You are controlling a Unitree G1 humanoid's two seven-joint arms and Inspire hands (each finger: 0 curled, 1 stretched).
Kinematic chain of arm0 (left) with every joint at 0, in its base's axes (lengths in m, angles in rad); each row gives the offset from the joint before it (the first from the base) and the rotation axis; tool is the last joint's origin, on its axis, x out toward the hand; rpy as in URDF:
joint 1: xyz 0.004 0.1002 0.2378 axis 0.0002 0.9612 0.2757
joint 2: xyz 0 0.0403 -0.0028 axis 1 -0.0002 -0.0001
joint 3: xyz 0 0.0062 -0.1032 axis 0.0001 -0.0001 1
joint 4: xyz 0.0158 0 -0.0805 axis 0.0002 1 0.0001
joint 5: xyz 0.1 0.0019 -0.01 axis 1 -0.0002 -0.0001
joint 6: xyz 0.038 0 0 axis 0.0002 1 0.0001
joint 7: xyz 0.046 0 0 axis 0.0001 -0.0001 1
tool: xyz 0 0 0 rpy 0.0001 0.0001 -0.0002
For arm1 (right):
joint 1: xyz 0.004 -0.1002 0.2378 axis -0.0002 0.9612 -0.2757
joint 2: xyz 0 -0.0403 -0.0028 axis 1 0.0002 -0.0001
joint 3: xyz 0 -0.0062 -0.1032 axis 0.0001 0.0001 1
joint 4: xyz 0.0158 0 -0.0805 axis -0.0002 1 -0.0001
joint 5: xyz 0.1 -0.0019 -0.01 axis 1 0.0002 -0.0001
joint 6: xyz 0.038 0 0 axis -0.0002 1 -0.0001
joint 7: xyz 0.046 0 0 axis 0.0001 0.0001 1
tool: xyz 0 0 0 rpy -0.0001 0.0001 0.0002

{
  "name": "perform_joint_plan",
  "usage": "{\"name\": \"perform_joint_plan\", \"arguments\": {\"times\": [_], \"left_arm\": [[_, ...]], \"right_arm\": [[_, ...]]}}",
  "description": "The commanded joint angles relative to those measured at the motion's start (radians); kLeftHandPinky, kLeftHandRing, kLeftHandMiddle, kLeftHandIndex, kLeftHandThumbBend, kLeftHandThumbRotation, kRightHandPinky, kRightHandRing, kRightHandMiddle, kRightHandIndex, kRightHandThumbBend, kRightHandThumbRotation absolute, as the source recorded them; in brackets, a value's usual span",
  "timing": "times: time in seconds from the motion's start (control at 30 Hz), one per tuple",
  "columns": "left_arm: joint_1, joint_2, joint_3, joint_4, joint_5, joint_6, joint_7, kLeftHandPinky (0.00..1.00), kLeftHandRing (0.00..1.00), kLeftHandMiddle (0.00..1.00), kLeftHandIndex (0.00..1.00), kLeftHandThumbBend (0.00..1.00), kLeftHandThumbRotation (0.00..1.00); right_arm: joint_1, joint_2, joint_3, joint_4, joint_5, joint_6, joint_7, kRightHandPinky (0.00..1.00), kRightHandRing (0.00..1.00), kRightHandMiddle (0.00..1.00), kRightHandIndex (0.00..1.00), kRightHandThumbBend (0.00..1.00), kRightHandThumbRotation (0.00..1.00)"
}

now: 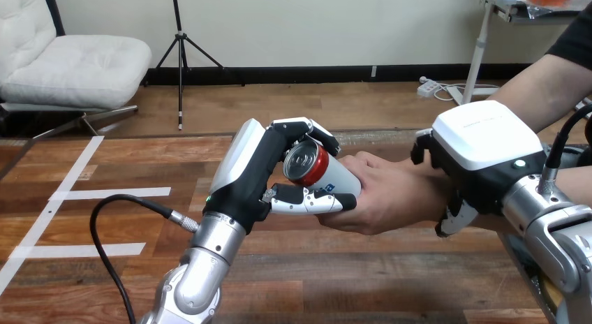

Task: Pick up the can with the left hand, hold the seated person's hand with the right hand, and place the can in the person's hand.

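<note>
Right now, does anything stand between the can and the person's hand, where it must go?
Nothing visible does. The can, gripped in the left hand, already touches the person's hand, which wraps its white end. The right hand is open around the person's wrist, clear of the can's path.

can: red and silver | left robot hand: black, white shells | table: brown wood-grain

The left half of the table lies open to a passing hand, bearing only flat tape strips, with a black cable looping above its near left corner. Mid-table, the left hand, can and person's hand lock together without a gap. The right hand, open round the person's wrist, blocks the right edge.
</note>
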Motion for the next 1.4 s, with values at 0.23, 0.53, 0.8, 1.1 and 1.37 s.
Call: {"name": "perform_joint_plan", "arguments": {"times": [0.23, 0.53, 0.8, 1.1, 1.37], "left_arm": [[-0.041, -0.002, 0.009, -0.035, -0.040, -0.005, -0.029, 0.35, 0.41, 0.49, 0.52, 0.68, 0.00], [-0.049, 0.005, 0.021, -0.022, -0.042, 0.007, -0.031, 0.34, 0.40, 0.48, 0.52, 0.67, 0.00], [-0.051, 0.010, 0.031, -0.006, -0.041, 0.001, -0.021, 0.34, 0.40, 0.48, 0.52, 0.66, 0.00], [-0.042, 0.019, 0.032, -0.020, -0.021, 0.014, -0.012, 0.34, 0.40, 0.48, 0.52, 0.68, 0.00], [-0.039, 0.039, 0.025, -0.041, 0.009, 0.042, -0.027, 0.35, 0.42, 0.50, 0.55, 0.69, 0.00]], "right_arm": [[-0.015, 0.011, -0.001, -0.071, 0.000, -0.002, 0.040, 0.65, 0.68, 0.70, 0.69, 0.95, 0.00], [-0.003, 0.010, -0.008, -0.071, 0.006, -0.017, 0.025, 0.67, 0.72, 0.73, 0.72, 0.94, 0.01], [0.002, 0.015, -0.012, -0.056, 0.005, -0.036, -0.022, 0.67, 0.73, 0.75, 0.74, 0.94, 0.01], [0.010, 0.018, -0.021, -0.055, 0.013, -0.056, -0.065, 0.68, 0.74, 0.76, 0.76, 0.93, 0.02], [0.015, 0.022, -0.030, -0.067, 0.027, -0.060, -0.084, 0.68, 0.74, 0.76, 0.76, 0.94, 0.00]]}}
